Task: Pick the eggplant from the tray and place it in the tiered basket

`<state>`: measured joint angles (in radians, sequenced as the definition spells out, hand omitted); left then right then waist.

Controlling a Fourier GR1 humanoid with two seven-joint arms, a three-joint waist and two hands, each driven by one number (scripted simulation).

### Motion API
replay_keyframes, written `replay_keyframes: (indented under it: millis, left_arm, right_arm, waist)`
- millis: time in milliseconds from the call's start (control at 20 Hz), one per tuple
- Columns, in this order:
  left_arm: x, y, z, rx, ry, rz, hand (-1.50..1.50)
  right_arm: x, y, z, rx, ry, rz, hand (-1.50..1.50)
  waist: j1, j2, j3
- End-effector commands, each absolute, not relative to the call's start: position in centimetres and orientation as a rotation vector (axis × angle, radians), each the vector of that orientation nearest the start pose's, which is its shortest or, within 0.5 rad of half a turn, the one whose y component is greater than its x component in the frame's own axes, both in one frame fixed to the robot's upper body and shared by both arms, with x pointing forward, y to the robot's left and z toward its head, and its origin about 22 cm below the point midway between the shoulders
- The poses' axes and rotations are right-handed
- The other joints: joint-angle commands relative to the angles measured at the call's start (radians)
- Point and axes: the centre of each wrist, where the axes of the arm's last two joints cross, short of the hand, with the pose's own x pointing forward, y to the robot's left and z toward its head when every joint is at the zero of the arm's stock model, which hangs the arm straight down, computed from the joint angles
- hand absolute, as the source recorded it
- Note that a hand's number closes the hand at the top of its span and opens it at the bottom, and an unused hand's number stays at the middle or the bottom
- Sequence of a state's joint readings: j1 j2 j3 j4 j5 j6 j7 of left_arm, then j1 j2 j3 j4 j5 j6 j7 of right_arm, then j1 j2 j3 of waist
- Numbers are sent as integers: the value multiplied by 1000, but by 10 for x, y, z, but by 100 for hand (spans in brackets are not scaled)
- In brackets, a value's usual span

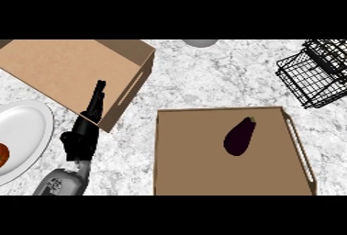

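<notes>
We look down on a pale marbled counter [203, 78]. In the lower middle sits a brown tray [196, 174] with raised walls and a slot handle along its right side. The eggplant [239, 137], dark purple with a small stem at its upper end, lies on the tray's floor in the right half, tilted a little so its stem points up and to the right. Nothing touches it.

At the upper right stands the tiered basket [315, 73], made of black wire; it runs past the view's right edge. It is well apart from the tray, with bare counter between them.

At the upper left we see a second brown tray [61, 69], turned at an angle, its right wall carrying a slot handle. At the left edge lies a white plate [30, 126], with a reddish-brown thing [3, 155] on it, only partly in view. A grey rounded thing [200, 42] shows at the top edge, cut off.

Our left hand [86, 126] shows at the lower left on its grey forearm, fingers straight and pointing up, open and holding nothing. It sits between the plate and the angled tray, its fingertips over that tray's floor, well apart from the eggplant. Our right hand does not show.
</notes>
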<state>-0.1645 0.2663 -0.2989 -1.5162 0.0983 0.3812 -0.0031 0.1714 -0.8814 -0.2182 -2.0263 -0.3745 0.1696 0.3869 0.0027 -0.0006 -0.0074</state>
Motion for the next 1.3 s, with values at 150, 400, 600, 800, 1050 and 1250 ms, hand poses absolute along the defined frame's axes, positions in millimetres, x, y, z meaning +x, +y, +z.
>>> replay_keyframes:
  millis: [150,400,600,800,1050,1250]
  left_arm:
    - [278,190,32,154,-1669,-133,0]
    - [280,206,35,159,-1674,-136,0]
    - [285,199,36,175,-1677,-130,0]
    - [269,192,24,184,-1675,-129,0]
    - [266,191,31,178,-1663,-128,0]
    - [281,200,38,178,-1670,-121,0]
  right_arm:
    - [197,-303,247,-591,-1169,801,-150]
    - [214,-268,262,-582,-1090,835,-150]
    - [229,-235,261,-570,-1074,860,-150]
    - [254,-226,247,-540,-1021,898,-150]
    - [264,-220,247,-534,-900,941,-150]
    - [260,-208,244,-538,-842,978,-150]
  waist:
    - [31,7,2]
    - [48,9,4]
    - [42,7,4]
    - [27,4,6]
    - [23,1,6]
    - [9,0,5]
